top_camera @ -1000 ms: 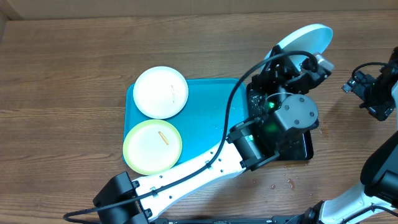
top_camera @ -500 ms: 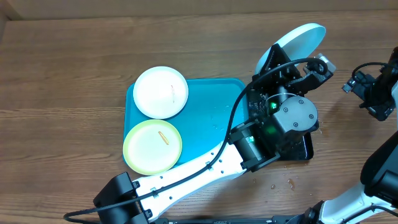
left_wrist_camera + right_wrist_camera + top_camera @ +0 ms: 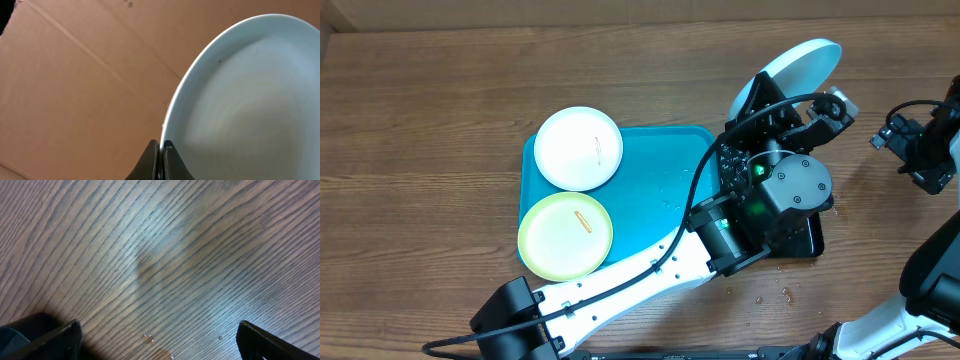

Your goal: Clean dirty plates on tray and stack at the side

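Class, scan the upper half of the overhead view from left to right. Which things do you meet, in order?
white plate → pale blue plate → right arm

Overhead evenly bright and sharp with soft shadows only, right wrist shows a broad pale glare streak across the wood table [image 3: 150,250], left wrist close-up leaves the plate [image 3: 240,100] slightly soft.
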{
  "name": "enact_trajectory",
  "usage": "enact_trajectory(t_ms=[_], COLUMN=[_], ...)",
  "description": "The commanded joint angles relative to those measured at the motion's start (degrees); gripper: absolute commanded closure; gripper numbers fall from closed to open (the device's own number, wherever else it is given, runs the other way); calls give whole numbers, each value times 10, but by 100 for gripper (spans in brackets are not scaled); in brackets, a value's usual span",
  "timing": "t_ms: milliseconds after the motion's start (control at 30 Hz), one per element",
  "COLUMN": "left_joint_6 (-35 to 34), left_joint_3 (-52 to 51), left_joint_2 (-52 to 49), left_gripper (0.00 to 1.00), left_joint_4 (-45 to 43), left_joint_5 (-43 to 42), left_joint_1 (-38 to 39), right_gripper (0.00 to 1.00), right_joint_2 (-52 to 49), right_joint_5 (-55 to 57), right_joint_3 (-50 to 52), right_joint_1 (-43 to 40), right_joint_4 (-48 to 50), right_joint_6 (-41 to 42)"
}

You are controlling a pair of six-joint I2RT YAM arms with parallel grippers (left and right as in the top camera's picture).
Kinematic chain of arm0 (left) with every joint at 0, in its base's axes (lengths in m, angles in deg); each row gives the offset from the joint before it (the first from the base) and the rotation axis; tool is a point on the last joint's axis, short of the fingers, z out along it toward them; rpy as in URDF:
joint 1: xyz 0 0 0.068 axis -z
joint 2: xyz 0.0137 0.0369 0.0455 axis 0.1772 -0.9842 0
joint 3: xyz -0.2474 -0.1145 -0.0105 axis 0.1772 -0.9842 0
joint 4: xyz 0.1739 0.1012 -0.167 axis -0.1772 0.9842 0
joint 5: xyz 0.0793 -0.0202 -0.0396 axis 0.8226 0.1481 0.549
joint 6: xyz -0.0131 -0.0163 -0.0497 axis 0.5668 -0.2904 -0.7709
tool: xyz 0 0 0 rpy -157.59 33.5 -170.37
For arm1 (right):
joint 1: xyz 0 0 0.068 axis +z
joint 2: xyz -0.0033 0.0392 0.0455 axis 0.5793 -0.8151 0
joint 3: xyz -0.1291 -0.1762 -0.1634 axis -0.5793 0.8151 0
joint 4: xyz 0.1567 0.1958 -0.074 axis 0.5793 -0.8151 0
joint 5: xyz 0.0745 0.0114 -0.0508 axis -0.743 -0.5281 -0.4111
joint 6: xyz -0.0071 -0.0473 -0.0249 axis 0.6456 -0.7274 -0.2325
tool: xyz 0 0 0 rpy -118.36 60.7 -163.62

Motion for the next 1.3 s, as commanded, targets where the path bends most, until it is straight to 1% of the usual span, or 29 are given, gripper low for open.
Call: enact_trajectory(t_ms=[0, 100, 200, 267, 300, 367, 433, 533, 633, 800, 900, 1067, 1133, 1200, 1267], left_joint_6=[-55, -85, -163, -240, -289, -410, -502, -636, -714, -749, -777, -822, -822, -819, -800], left_joint_3=[12, 12, 12, 12, 12, 12, 12, 12, 12, 12, 12, 12, 12, 12, 12], left_joint_2=[-4, -4, -4, -4, -4, -4, -4, -4, -4, -4, -4, -4, -4, -4, -4], left_gripper=[96, 96, 96, 96, 96, 96, 96, 96, 96, 96, 96, 96, 96, 96, 96], left_joint_4=[21, 42, 87, 136, 169, 252, 328, 429, 476, 498, 520, 582, 610, 636, 660], left_joint_5=[8, 8, 8, 8, 8, -5, -56, -197, -332, -541, -639, -742, -801, -839, -878], left_joint_1=[1, 0, 0, 0, -1, -5, -11, -35, -75, -169, -235, -357, -421, -479, -544], right_gripper=[0, 0, 0, 0, 0, 0, 0, 0, 0, 0, 0, 0, 0, 0, 0], right_joint_2=[16, 16, 16, 16, 16, 16, 16, 16, 16, 16, 16, 16, 16, 16, 16], right_joint_5=[5, 5, 5, 5, 5, 5, 5, 5, 5, 5, 5, 5, 5, 5, 5], right_joint_3=[-12, -12, -12, -12, -12, -12, -12, -12, -12, -12, -12, -12, -12, -12, -12], right_joint_1=[-2, -2, -2, -2, -2, -2, -2, -2, -2, -2, -2, -2, -2, -2, -2], right_joint_4=[2, 2, 2, 2, 2, 2, 2, 2, 2, 2, 2, 2, 2, 2, 2], right_joint_6=[1, 1, 1, 1, 1, 1, 1, 1, 1, 1, 1, 1, 1, 1, 1])
